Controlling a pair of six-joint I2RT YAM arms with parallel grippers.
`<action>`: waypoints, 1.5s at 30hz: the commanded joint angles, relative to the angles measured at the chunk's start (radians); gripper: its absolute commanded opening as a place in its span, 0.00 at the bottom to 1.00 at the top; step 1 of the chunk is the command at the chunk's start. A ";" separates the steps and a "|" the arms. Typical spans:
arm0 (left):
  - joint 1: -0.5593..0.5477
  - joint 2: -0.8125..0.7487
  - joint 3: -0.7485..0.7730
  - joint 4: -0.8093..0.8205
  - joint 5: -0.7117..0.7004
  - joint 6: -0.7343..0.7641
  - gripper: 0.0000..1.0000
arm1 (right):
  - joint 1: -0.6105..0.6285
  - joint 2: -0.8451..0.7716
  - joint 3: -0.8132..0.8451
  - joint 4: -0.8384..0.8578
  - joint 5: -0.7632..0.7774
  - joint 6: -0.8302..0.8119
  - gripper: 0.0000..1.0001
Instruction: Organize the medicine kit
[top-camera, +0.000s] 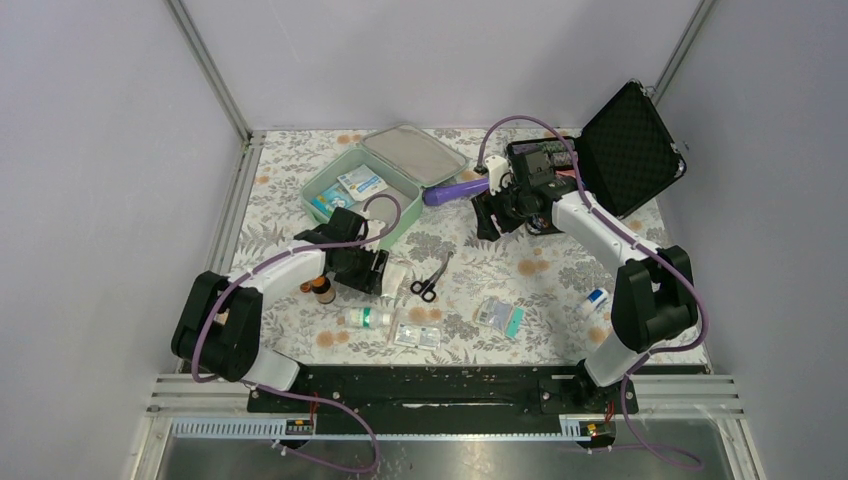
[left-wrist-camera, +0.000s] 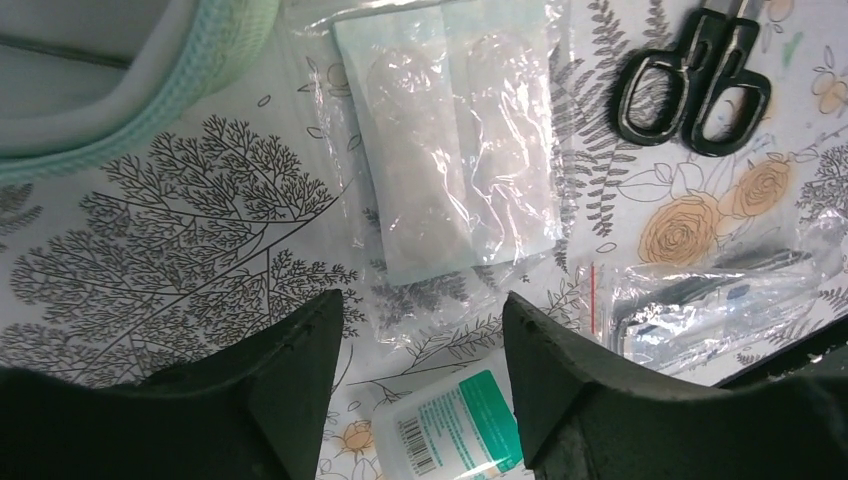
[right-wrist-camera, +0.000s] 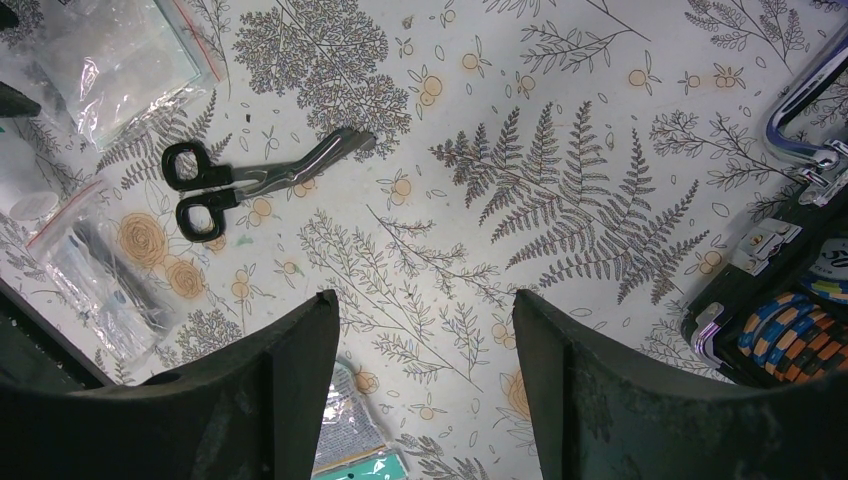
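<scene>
The mint-green medicine kit (top-camera: 345, 195) lies open at the back left, its lid (top-camera: 415, 152) flat behind it and a few small packets inside. Its rounded corner (left-wrist-camera: 150, 80) shows in the left wrist view. My left gripper (top-camera: 368, 268) (left-wrist-camera: 422, 310) hovers just in front of the kit, open and empty, above a clear bag of gauze (left-wrist-camera: 450, 150) and a white bottle with a green label (left-wrist-camera: 455, 425). My right gripper (top-camera: 490, 215) (right-wrist-camera: 425, 305) is open over bare tablecloth near the centre back, holding nothing.
Black-handled scissors (top-camera: 430, 280) (right-wrist-camera: 240, 180) lie mid-table. A brown bottle (top-camera: 322, 290), blister packs (top-camera: 418, 335), a green-edged packet (top-camera: 500, 316) and a blue-capped bottle (top-camera: 597, 300) lie nearer the front. A purple item (top-camera: 455, 190) and an open black case (top-camera: 625, 145) are at the back.
</scene>
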 joint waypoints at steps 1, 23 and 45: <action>0.000 0.032 0.026 0.035 -0.031 -0.072 0.58 | -0.005 0.002 0.049 0.007 -0.021 0.008 0.71; 0.000 -0.145 0.129 -0.060 0.205 0.346 0.00 | -0.005 0.000 0.029 0.008 -0.016 0.006 0.71; 0.178 0.176 0.775 0.062 -0.166 -0.028 0.00 | -0.005 0.003 0.068 0.017 0.030 -0.055 0.71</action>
